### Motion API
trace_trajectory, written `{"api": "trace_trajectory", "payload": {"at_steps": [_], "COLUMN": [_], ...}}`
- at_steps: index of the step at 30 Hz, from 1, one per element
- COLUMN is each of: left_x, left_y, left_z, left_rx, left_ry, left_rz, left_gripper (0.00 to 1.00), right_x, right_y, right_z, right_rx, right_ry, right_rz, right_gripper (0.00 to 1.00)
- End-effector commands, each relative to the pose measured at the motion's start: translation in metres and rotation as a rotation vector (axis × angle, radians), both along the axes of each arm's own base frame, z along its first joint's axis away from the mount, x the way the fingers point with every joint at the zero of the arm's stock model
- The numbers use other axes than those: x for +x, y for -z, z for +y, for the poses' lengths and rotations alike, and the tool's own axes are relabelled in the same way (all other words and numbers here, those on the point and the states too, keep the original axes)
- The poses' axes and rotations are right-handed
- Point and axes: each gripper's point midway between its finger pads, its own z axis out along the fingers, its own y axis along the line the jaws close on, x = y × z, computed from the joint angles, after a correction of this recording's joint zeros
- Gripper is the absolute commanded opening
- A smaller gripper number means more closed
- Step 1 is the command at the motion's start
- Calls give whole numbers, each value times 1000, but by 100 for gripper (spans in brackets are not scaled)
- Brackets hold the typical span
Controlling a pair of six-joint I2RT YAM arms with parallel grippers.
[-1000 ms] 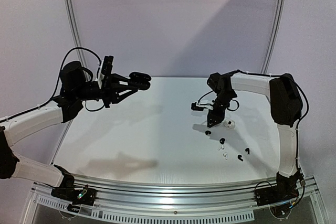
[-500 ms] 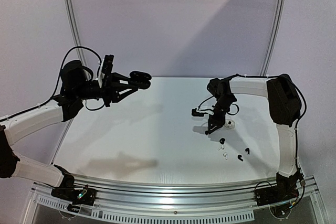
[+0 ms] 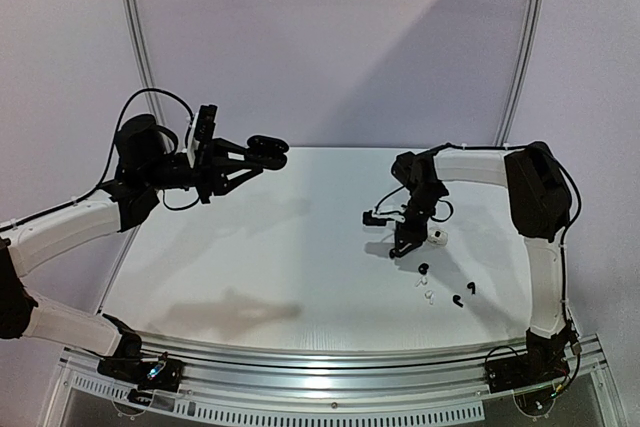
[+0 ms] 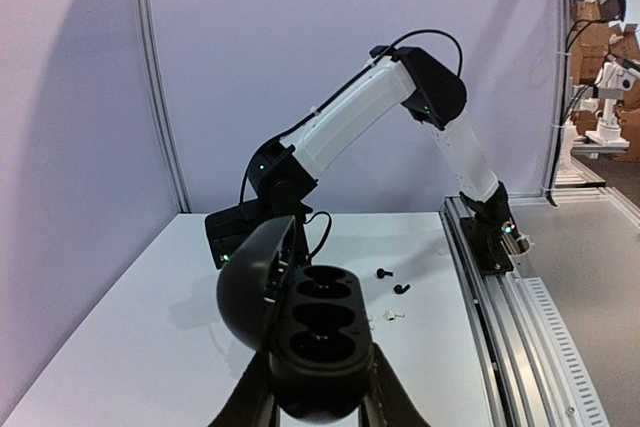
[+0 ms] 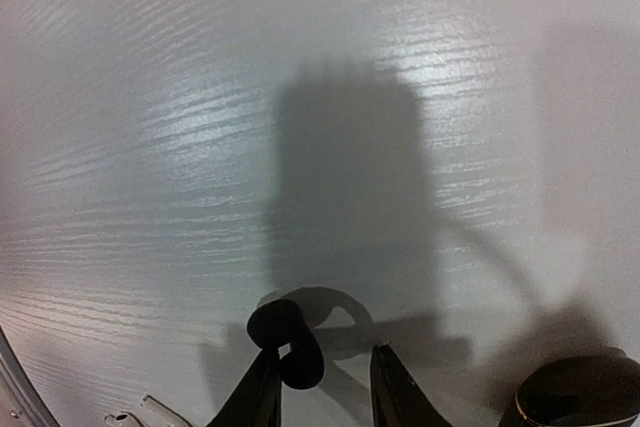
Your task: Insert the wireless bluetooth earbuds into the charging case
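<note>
My left gripper is shut on an open black charging case, held up in the air over the table's back left, lid up; its sockets look empty. My right gripper is open, tips down at the table. A black earbud lies between the fingers, against the left finger. Other black earbuds and two white earbuds lie near the right gripper.
A small white case sits just right of the right gripper. A dark rounded object with a pale rim shows at the bottom right of the right wrist view. The aluminium rail runs along the near edge.
My right gripper has come down and slightly left over the black earbud, which it now covers in the top view. The left arm and its case have not moved.
</note>
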Motion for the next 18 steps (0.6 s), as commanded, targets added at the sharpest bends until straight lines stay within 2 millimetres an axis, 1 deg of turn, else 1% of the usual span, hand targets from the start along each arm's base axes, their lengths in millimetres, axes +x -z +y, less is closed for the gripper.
{"api": "trace_trajectory", "payload": {"at_steps": [1, 3, 6, 11, 13, 16, 18], "left_x": [3, 3, 3, 3, 3, 3, 3], "left_y": [-3, -2, -2, -1, -1, -1, -1], "left_z": [2, 2, 2, 2, 2, 2, 2], "left_rx": [6, 6, 7, 7, 7, 7, 7], "left_ry": [-1, -3, -1, -1, -1, -1, -2], "left_rz": [-9, -10, -10, -11, -13, -13, -14], "left_gripper": [0, 0, 0, 0, 0, 0, 0], "right_x": [-12, -15, -17, -20, -24, -28, -29], "right_y": [23, 24, 23, 21, 21, 22, 22], "right_z": [5, 5, 8, 15, 19, 22, 20], "right_rx": [-29, -30, -19, 0, 6, 9, 4], "right_ry": [-40, -42, -37, -41, -52, -56, -56], "right_rz": [32, 37, 41, 44, 45, 55, 57], "right_gripper": [30, 28, 16, 10, 10, 14, 12]}}
